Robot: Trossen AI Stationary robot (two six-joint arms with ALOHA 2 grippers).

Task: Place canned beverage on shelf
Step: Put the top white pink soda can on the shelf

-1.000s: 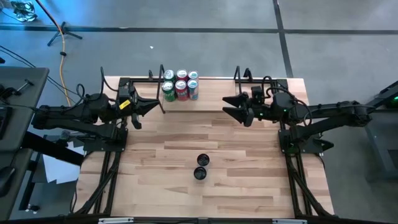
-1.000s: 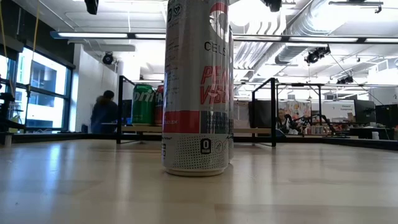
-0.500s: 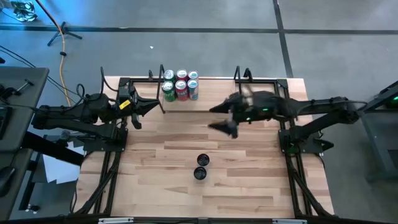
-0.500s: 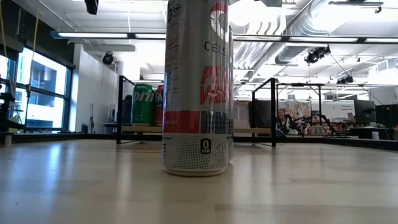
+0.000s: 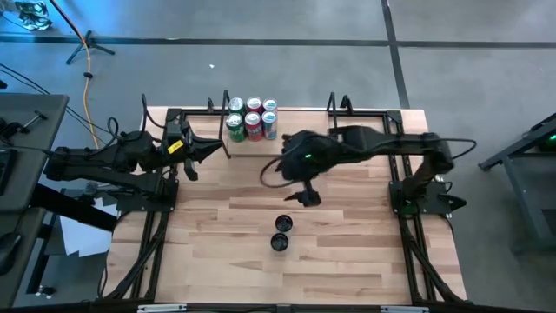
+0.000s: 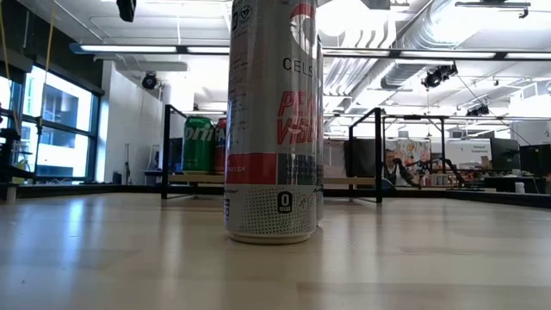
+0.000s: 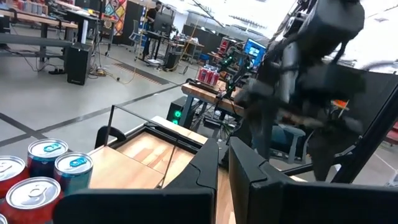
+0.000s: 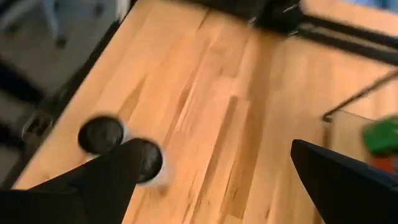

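Two dark-topped cans (image 5: 282, 224) (image 5: 279, 243) stand upright on the tabletop near its middle. The low view shows them close up as a tall silver and red can (image 6: 274, 120). They also show in the right wrist view (image 8: 102, 134) (image 8: 146, 158). The shelf (image 5: 304, 118) stands along the far edge, with several green, red and blue cans (image 5: 252, 120) on its left part. My right gripper (image 5: 289, 185) is open and empty above the table, between the shelf and the two cans. My left gripper (image 5: 213, 149) is shut and empty near the shelf's left end.
The shelf's black wire uprights (image 5: 228, 122) (image 5: 334, 109) rise at each end of the board. The shelved cans show in the left wrist view (image 7: 43, 168). Bare tabletop (image 5: 347, 252) lies around the two standing cans.
My right gripper has swung from beside the shelf's right end toward the table's left and near edges, toward the two standing cans, staying open. The cans have not moved.
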